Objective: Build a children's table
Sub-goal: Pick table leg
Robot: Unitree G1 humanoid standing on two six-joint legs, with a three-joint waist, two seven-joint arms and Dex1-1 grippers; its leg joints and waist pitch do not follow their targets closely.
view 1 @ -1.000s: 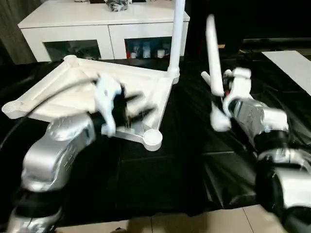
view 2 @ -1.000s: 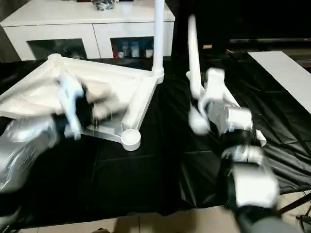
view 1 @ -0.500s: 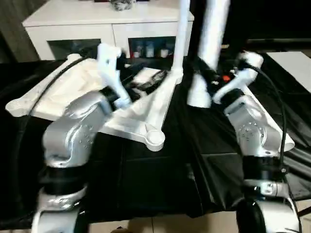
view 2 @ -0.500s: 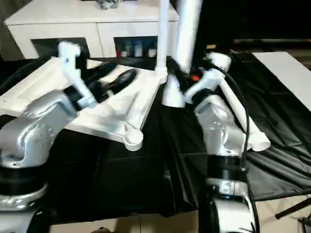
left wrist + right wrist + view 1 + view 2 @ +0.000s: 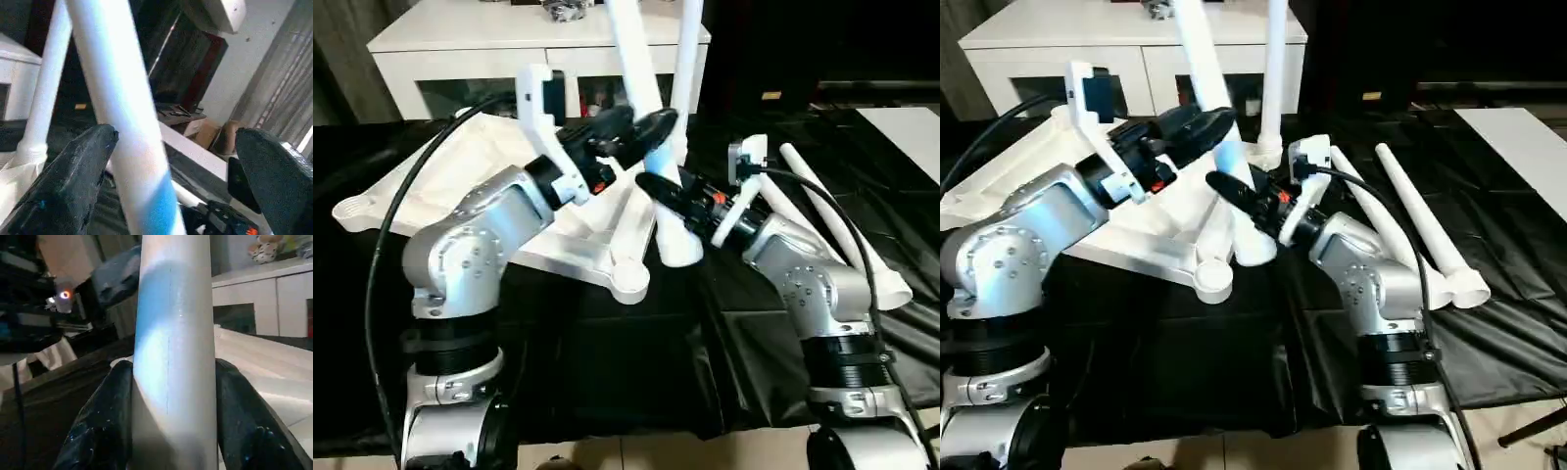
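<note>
The right gripper [image 5: 671, 191] is clamped on the thick lower part of a loose white leg [image 5: 641, 93] that leans up over the upturned tabletop [image 5: 460, 186]; the left gripper [image 5: 636, 132], just above it, stands wide open around the same leg, one finger [image 5: 73, 176] against the tube and the other clear of it. The tabletop lies ribbed side up on the black sheet [image 5: 607, 362] before a white cabinet [image 5: 460, 44]; one fitted leg [image 5: 1273, 69] stands upright in its far corner socket, and two spare legs [image 5: 1420, 225] lie on the sheet to the tabletop's right.
</note>
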